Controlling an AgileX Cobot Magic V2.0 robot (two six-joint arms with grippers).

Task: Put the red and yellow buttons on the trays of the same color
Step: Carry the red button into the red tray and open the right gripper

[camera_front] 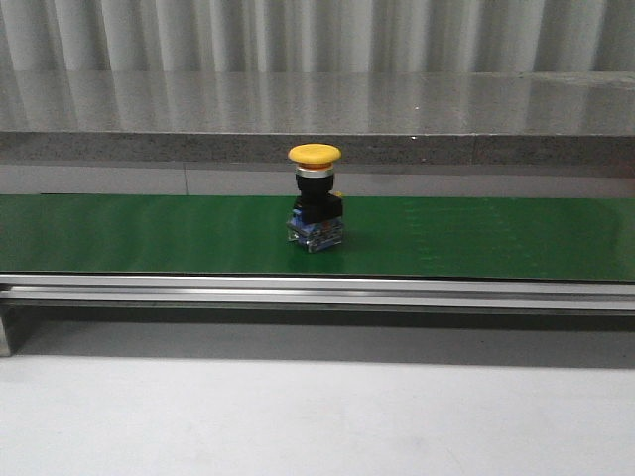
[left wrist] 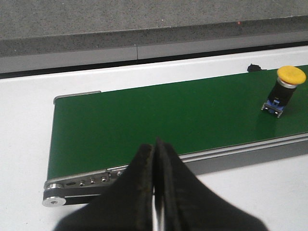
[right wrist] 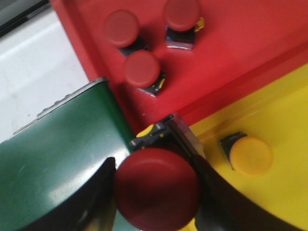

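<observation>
1. The right gripper (right wrist: 156, 192) is clamped on a red button (right wrist: 156, 187), over the green belt's (right wrist: 57, 163) end beside both trays.
2. The red tray (right wrist: 250, 53) (three red buttons inside) lies just beyond; the yellow tray (right wrist: 279, 144) sits alongside, probably nearer.
3. The left gripper (left wrist: 156, 192) is closed and empty; a yellow button (camera_front: 315, 198) stands upright on the belt, mushroom cap up.

**Buttons and trays**

A yellow button (camera_front: 315, 198) stands upright on the green belt. Three red buttons (right wrist: 139, 70) lie in the red tray (right wrist: 250, 33); one yellow button (right wrist: 248, 154) lies in the yellow tray (right wrist: 284, 110). A red button (right wrist: 156, 187) is held above the trays' edge.
</observation>
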